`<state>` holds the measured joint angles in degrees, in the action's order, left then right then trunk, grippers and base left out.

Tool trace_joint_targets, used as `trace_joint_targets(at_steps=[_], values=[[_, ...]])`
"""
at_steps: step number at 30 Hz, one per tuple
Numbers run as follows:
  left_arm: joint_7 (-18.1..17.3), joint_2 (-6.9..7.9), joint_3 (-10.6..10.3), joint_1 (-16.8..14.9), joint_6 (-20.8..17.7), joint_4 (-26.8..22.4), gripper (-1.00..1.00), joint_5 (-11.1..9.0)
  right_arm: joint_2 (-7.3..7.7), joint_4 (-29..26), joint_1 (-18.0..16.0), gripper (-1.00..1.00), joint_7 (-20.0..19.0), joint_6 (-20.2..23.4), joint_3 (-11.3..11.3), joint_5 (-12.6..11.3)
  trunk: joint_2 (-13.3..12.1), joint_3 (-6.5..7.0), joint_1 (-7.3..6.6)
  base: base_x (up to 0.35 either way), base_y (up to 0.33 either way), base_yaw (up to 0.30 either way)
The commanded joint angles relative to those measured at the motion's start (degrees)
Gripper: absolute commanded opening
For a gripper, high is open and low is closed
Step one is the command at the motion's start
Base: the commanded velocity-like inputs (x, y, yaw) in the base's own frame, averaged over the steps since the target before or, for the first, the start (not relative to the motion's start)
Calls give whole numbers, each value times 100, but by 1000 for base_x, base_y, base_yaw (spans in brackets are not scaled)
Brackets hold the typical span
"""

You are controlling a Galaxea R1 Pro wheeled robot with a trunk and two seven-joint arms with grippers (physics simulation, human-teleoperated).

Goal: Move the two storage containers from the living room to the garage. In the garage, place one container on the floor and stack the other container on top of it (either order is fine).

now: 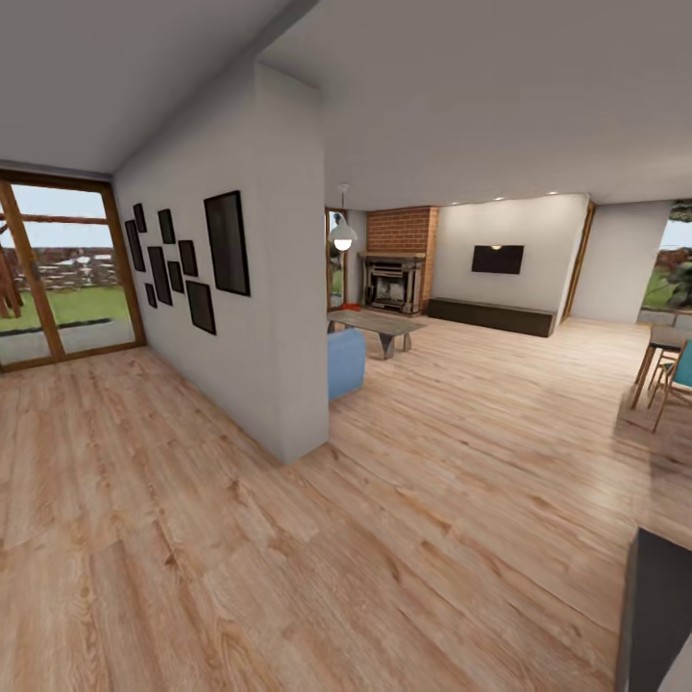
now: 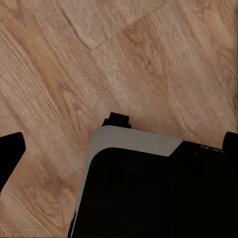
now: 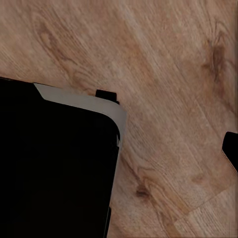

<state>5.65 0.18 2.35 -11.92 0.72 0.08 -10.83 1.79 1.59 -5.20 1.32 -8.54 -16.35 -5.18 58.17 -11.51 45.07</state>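
The living room lies ahead in the head view, with a red-brick fireplace [image 1: 399,252], a black TV [image 1: 497,259] and a long low dark cabinet [image 1: 490,316] on a pale wood plank floor [image 1: 461,452]. A small red-orange patch [image 1: 348,307] shows on the floor beyond the low table; I cannot tell if it is a storage container. My left gripper [image 2: 119,144] hangs open over the planks, with nothing between its black fingertips [image 2: 10,151] at the frame's two sides. One fingertip [image 3: 231,148] of my right gripper [image 3: 119,148] sits far out, so it stands open and empty.
A white partition wall [image 1: 288,336] with dark picture frames juts out at centre-left, a blue chair [image 1: 346,362] and a low table [image 1: 377,325] behind it. Glass doors [image 1: 58,279] stand far left. A dining table and chairs [image 1: 668,370] stand right. My dark base [image 2: 153,198] fills both wrist views' near part.
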Motion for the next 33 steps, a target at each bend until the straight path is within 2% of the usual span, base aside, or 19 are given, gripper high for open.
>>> trace_joint_targets(at_steps=[1, 7, 33], values=[[6, -1, 20, -4, 7, 1, 100, -25, -7, 17, -7, 100, 11, -34, -49, -54, 5, -8, 4, 322, 0, -30], [6, -1, 20, -4, 7, 1, 100, -25, -11, 17, -7, 100, 16, -34, -47, -54, 5, -8, 4, 322, 0, -162], [6, 1, 20, -4, 7, 1, 100, -33, 5, 17, -7, 100, 9, -31, -54, -44, 5, -8, 4, 322, 6, -288]])
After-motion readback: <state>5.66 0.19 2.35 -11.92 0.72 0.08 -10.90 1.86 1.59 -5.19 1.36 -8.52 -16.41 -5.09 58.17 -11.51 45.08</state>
